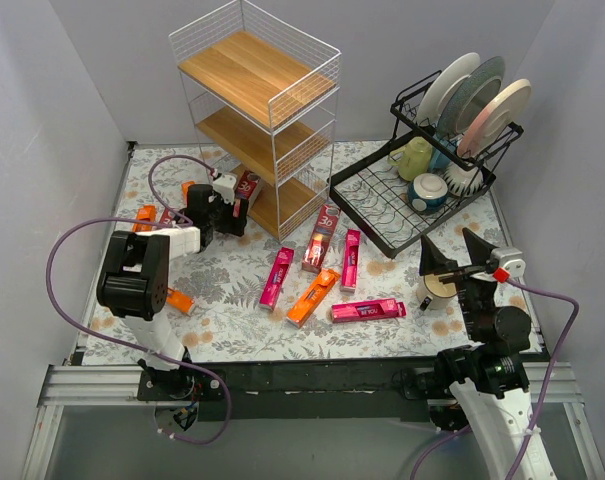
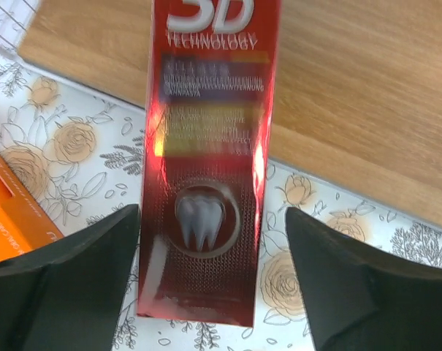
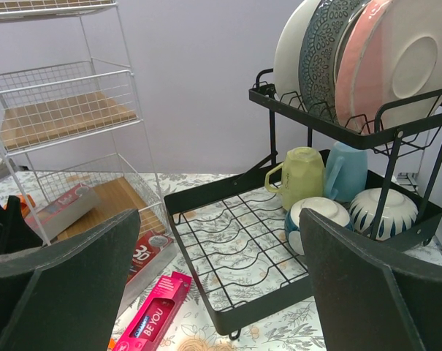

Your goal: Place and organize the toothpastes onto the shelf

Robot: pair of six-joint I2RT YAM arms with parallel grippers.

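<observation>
On shelf point(image 1: 252, 70) bottom board, dark-red box point(image 2: 206, 146) (seemingly overhanging edge).

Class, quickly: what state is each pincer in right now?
Left pincer: open, with the red box between its fingers.
Right pincer: open, empty.

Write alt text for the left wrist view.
A dark red toothpaste box, printed "3D Technology" above a tooth picture, sits between the open fingers of the left gripper, its top end over the wooden shelf board and its lower end over the floral table cover. An orange box shows at far left.
</observation>
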